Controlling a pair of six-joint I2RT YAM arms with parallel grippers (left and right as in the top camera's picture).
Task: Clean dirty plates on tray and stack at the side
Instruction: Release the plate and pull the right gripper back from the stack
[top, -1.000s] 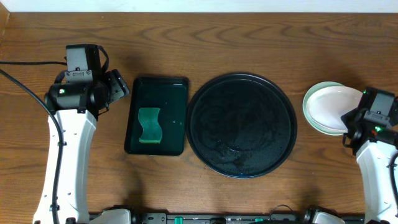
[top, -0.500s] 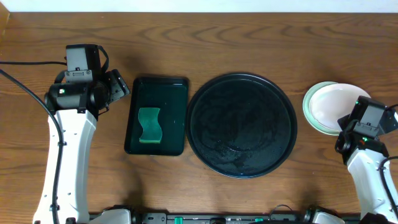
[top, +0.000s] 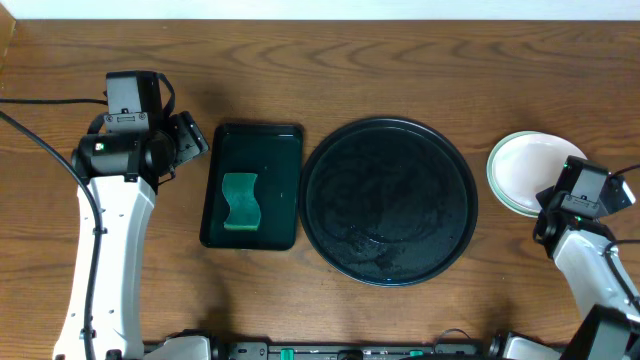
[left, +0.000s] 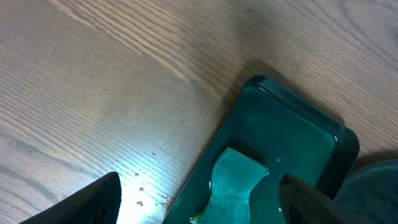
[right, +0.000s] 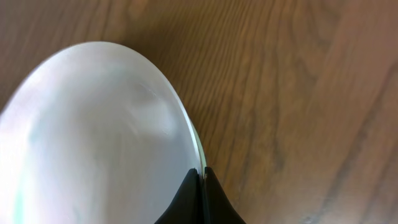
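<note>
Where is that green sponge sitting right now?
In the overhead view, the green sponge lies inside the small rectangular black tray, on the table's left half. That tray sits just left of the big round tray.

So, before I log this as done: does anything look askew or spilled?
Nothing looks spilled. Only the white round plate sits slightly off-centre on the pale mint plate beneath, whose rim shows on one side only.

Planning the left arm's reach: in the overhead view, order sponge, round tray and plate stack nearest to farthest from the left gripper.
1. Sponge, in the small tray beside the left gripper.
2. Round tray, table centre.
3. Plate stack, far right.
</note>
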